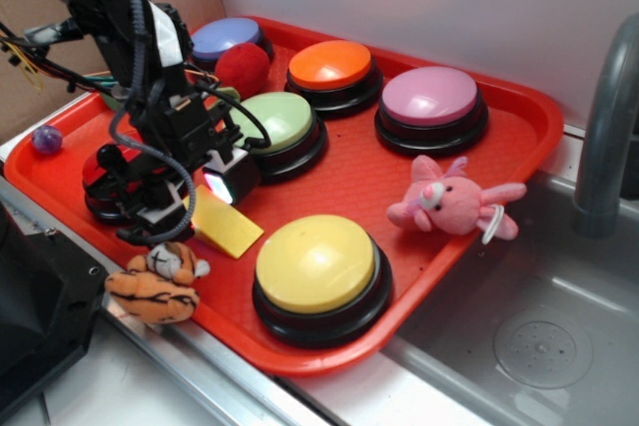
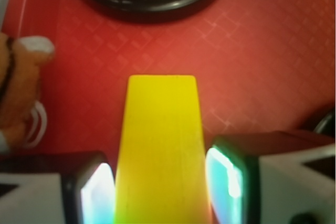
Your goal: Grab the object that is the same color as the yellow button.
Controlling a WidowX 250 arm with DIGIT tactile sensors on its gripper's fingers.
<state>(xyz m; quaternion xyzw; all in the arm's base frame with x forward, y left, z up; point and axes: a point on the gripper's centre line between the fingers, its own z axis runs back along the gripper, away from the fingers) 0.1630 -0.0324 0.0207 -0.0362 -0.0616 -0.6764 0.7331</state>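
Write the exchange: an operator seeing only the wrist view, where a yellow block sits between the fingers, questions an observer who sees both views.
Operator: What is the black-rimmed thing ahead of the wedge?
Observer: The yellow button; its dome matches the wedge's colour.
Operator: And the orange thing at my left edge?
Observer: A striped tiger plush, lying over the tray's front rim.
Operator: Any other plush?
Observer: A pink plush, on the tray's side nearest the sink.
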